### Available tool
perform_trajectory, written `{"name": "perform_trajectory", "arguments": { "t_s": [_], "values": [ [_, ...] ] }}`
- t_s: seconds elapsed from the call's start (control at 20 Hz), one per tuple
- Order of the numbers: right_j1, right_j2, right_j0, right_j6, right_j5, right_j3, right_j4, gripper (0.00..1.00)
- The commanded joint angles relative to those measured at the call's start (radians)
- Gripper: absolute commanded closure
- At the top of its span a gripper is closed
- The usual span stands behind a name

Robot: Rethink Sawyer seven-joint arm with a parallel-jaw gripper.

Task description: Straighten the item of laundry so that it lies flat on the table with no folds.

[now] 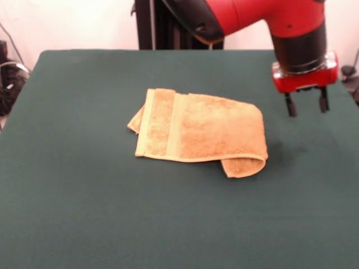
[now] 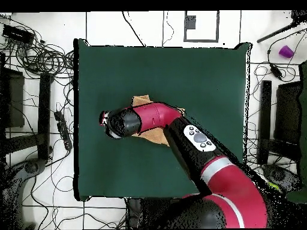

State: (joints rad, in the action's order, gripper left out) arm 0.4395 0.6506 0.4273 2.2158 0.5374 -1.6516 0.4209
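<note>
Near the middle of the green bench (image 1: 84, 213), the towel (image 1: 199, 134) lies folded over itself, one corner tucked under at its lower right, so flattening appears not yet begun. To the towel's right, the pincer (image 1: 306, 105) hangs above bare cloth, its prongs apart and holding nothing.
</note>
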Motion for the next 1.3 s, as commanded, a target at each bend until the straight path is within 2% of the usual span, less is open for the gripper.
{"name": "perform_trajectory", "arguments": {
  "t_s": [0.05, 0.25, 0.4, 0.7, 1.1, 1.3],
  "values": [
    [-0.021, 0.013, -0.067, 0.122, -0.060, -0.033, -0.055, 0.00],
    [-0.161, -0.043, -0.106, 0.051, -0.107, 0.076, -0.016, 0.00],
    [-0.203, -0.046, -0.103, -0.001, -0.101, 0.095, 0.011, 0.00],
    [-0.216, -0.040, -0.078, -0.079, 0.003, 0.125, 0.010, 0.00],
    [-0.195, -0.033, -0.041, -0.111, 0.012, 0.097, 0.033, 0.00],
    [-0.168, -0.021, -0.018, -0.130, 0.056, 0.088, 0.018, 0.00]
  ]
}}
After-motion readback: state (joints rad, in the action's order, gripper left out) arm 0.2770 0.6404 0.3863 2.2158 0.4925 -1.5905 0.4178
